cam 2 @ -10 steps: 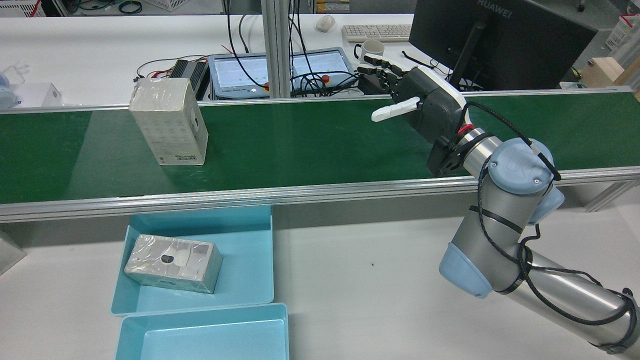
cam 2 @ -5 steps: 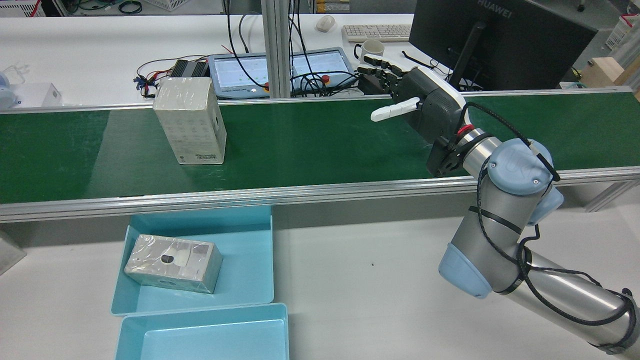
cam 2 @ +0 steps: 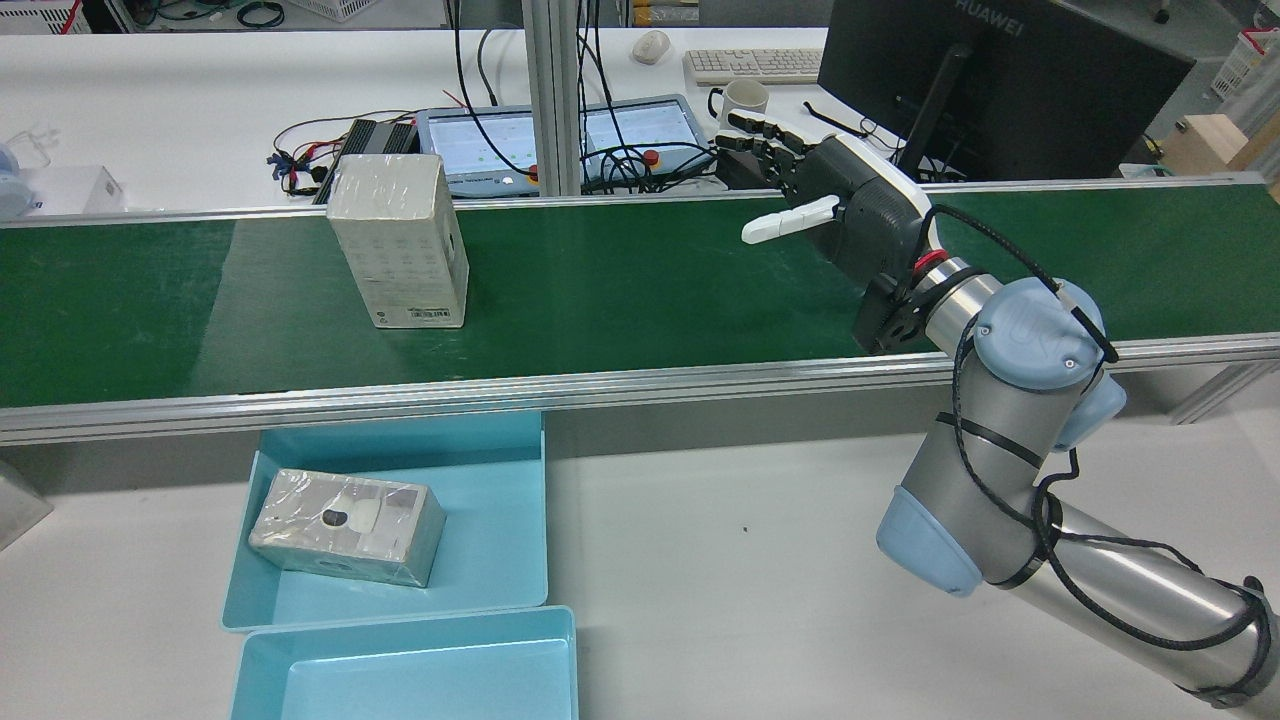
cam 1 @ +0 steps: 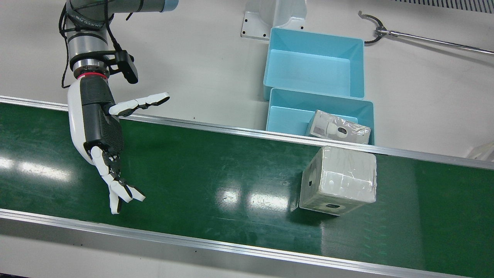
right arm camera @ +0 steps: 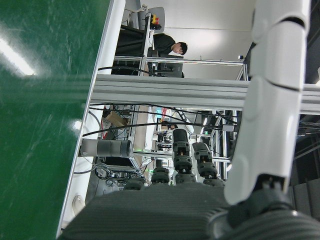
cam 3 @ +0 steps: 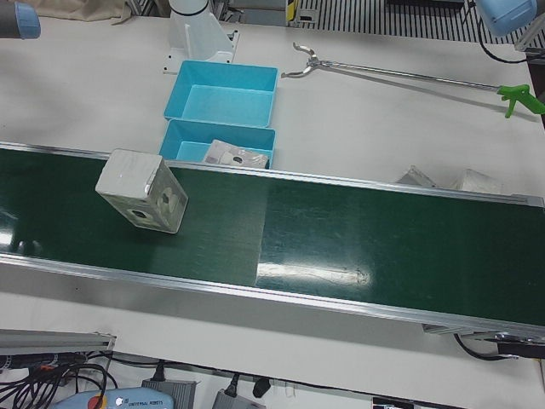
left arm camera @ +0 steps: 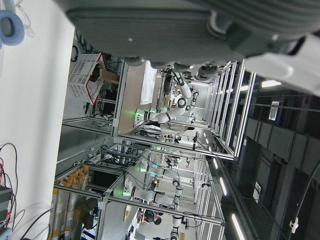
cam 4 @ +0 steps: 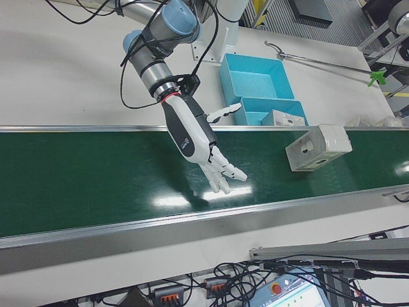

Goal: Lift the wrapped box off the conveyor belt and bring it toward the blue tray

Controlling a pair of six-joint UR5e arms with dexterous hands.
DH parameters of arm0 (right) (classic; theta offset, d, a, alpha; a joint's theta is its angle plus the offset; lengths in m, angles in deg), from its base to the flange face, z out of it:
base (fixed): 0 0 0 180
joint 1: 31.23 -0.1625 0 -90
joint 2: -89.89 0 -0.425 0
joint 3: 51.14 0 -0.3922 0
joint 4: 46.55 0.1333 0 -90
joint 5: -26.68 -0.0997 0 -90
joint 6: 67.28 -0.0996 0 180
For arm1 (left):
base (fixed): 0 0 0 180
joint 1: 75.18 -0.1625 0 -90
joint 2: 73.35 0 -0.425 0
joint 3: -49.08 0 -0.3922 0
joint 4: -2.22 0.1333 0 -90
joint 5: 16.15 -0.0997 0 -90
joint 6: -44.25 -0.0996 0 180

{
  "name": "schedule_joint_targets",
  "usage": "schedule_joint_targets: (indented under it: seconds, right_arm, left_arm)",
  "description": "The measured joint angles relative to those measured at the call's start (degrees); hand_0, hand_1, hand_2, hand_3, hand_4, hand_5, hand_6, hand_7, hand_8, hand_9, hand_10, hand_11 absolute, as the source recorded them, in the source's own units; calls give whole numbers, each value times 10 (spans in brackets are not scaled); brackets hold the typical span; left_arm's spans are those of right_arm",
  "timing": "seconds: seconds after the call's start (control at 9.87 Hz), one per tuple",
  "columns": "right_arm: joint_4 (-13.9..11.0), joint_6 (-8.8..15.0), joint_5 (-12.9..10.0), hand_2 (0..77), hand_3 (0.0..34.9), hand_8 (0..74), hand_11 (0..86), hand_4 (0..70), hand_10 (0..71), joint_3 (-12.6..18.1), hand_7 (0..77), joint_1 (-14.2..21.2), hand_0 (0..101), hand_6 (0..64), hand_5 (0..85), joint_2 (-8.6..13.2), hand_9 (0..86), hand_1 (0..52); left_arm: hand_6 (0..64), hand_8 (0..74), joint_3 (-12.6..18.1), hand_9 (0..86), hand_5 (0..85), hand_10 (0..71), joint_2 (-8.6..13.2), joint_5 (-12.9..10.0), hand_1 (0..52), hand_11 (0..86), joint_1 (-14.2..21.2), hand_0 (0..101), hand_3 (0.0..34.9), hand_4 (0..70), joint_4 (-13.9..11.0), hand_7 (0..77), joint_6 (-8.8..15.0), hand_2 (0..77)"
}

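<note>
The wrapped box (cam 2: 400, 240) stands upright on the green conveyor belt (cam 2: 650, 290), above the blue tray (cam 2: 500, 520) in the rear view. It also shows in the front view (cam 1: 339, 179), left-front view (cam 3: 140, 189) and right-front view (cam 4: 318, 146). My right hand (cam 2: 850, 210) is open and empty, held over the belt well to the box's right, palm facing it; it also shows in the front view (cam 1: 102, 135) and right-front view (cam 4: 195, 137). My left hand is outside the rear view.
The blue tray holds another wrapped box (cam 2: 348, 525) lying flat. A second blue tray (cam 2: 400, 670) sits right in front of it. A long reach tool (cam 3: 409, 75) lies on the table. A monitor, cables and a tablet stand beyond the belt's far rail.
The wrapped box has travelled to the right along the belt in the rear view, closer to my right hand. The right hand has stayed nearly still.
</note>
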Motion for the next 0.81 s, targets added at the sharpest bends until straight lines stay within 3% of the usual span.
schedule_joint_targets:
  seconds: [0.81]
  right_arm:
    - [0, 0, 0, 65, 2, 33, 11, 71, 0, 0, 175, 3, 459, 60, 125, 0, 38, 98]
  left_arm:
    - [0, 5, 0, 5, 11, 5, 0, 0, 0, 5, 0, 0, 0, 0, 0, 5, 0, 11]
